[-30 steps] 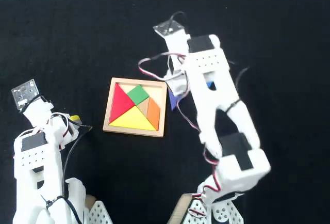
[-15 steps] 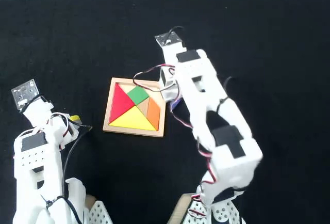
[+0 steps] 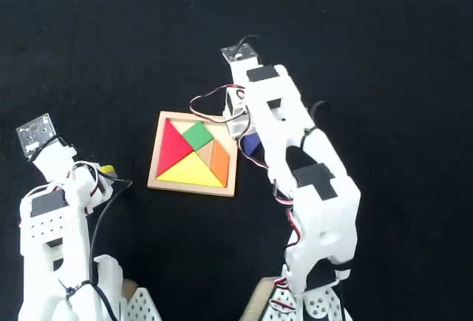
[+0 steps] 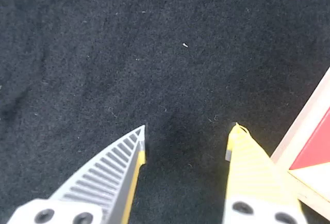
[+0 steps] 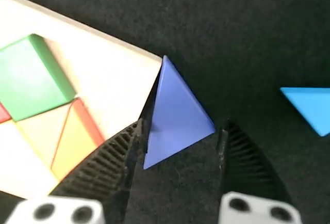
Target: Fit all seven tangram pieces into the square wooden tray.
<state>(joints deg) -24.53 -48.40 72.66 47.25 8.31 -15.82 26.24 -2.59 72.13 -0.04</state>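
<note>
I am looking down at a black table (image 3: 384,55) with one arm on each side.

At lower left in the high view, the left gripper (image 4: 188,131) hangs over bare black cloth, with its two fingers wide apart and nothing between them. Its wrist camera catches a corner of the tray at the right edge of the frame, just beside the yellow finger (image 4: 247,167).

The tray (image 3: 154,167) lies left of centre in the high view, well apart from the left arm. Inside it I see a red triangle (image 3: 174,147) on the left, a green square (image 3: 198,135) at upper middle, a yellow triangle (image 3: 191,171) along the bottom and an orange piece (image 3: 220,160) on the right. Bare wood shows in the upper right corner and in a small gap between the green and orange pieces.

The right arm reaches up the centre of the high view to the tray's right edge. The right gripper (image 5: 180,128) is open around a dark blue triangle (image 5: 175,113), with a finger on either side. The triangle's top point lies just beside the tray's corner.

At the right edge of the right wrist view, a light blue triangle (image 5: 309,108) lies flat on the cloth, apart from the gripper.
</note>
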